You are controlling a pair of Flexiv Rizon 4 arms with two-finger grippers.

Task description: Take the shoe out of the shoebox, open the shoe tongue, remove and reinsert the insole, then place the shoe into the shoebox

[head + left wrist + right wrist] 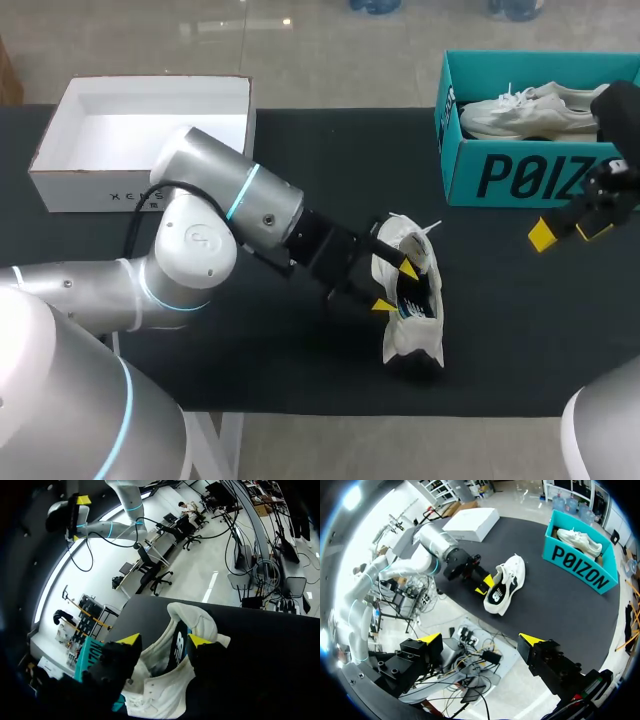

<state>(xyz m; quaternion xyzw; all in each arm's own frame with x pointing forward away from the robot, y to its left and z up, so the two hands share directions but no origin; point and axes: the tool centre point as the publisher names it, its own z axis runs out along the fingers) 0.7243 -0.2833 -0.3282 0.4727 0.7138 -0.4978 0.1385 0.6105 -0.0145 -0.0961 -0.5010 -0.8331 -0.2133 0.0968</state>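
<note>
Since the shoe (412, 300) is already out on the tabletop (330, 150), well apart from the teal shoebox (520, 175), the tongue-opening step is judged to be in hand. The left hand (396, 287) is set at the shoe's mouth, fingers apart, nothing clamped. The right hand (570, 233) is held spread and empty beside the shoebox. A firm pinch on the tongue is called for next.

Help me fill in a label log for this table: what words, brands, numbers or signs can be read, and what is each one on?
"POIZON": large dark letters on the front wall of the teal shoebox; the head view shows only "POIZ".
Small print on the front wall of the white box: too small to read.
Light mark on the dark inside of the shoe: too small to read.
No numbers or signs are legible.
</note>
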